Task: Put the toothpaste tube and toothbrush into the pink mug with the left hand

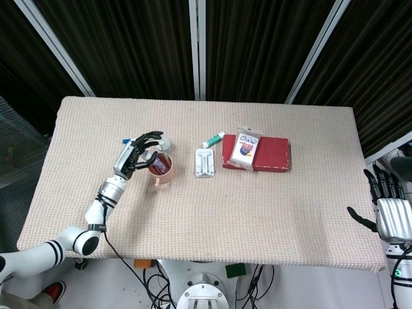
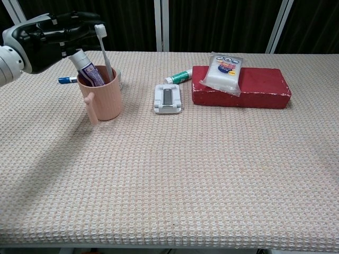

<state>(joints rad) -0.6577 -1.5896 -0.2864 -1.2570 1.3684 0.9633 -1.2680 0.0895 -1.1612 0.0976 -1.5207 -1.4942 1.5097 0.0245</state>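
Pink mug (image 2: pixel 101 98) sits left of table centre w/ toothpaste (image 2: pixel 86 69) and toothbrush (image 2: pixel 104 48) both standing in it, brush head up, handle of mug toward 7 o'clock in chest view. Left hand (image 2: pixel 50 33) hovers at mug's 10 o'clock, fingers (image 2: pixel 79 23) curled over the brush top; can't tell if they touch it. Right hand (image 1: pixel 391 209) off table edge at 3 o'clock, fingers spread, holding nothing. White case (image 2: pixel 168 99) at mug's 3 o'clock; red box (image 2: pixel 254 90) beyond, packet (image 2: pixel 225 73) on it.
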